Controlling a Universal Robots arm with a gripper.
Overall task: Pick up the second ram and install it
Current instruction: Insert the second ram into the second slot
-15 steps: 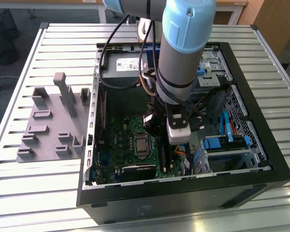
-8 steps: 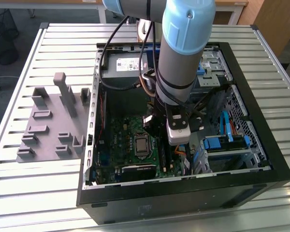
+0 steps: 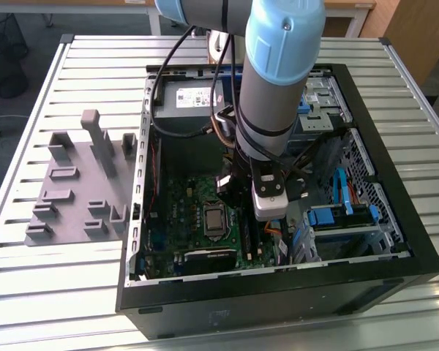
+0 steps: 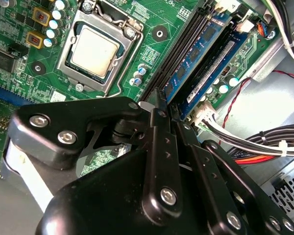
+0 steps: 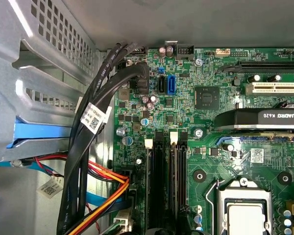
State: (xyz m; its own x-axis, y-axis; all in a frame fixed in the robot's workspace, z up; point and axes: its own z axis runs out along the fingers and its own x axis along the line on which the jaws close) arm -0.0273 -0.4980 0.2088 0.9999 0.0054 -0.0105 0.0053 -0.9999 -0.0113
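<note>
Gripper [image 4: 162,105] fingers stand drawn together, tips nearly meeting, right over the near end of the memory slots [image 4: 186,54] in the second wrist view, and nothing shows between them; whether a fingertip presses on a stick's edge I cannot tell. Just beyond the tips two blue memory sticks stand upright in neighbouring slots: the one closer to the white connector [image 4: 206,115] and cable bundle I take as the second ram [image 4: 216,66], seated along its slot, with the other stick [image 4: 193,56] just beside it toward the processor socket [image 4: 95,51]. Both sit parallel and run diagonally away from the gripper. In the exterior view the arm [image 3: 278,80] reaches down into the open computer case [image 3: 395,263], its wrist low over the motherboard [image 3: 183,212] near the processor. The grey fixture tray [image 3: 73,197] with upright posts lies on the slatted table [image 3: 29,292], at the exterior view's left of the case. In the first wrist view the black slots [image 5: 166,186] run lengthwise beside a bundle of black cables [image 5: 88,161] and coloured wires [image 5: 108,196].
</note>
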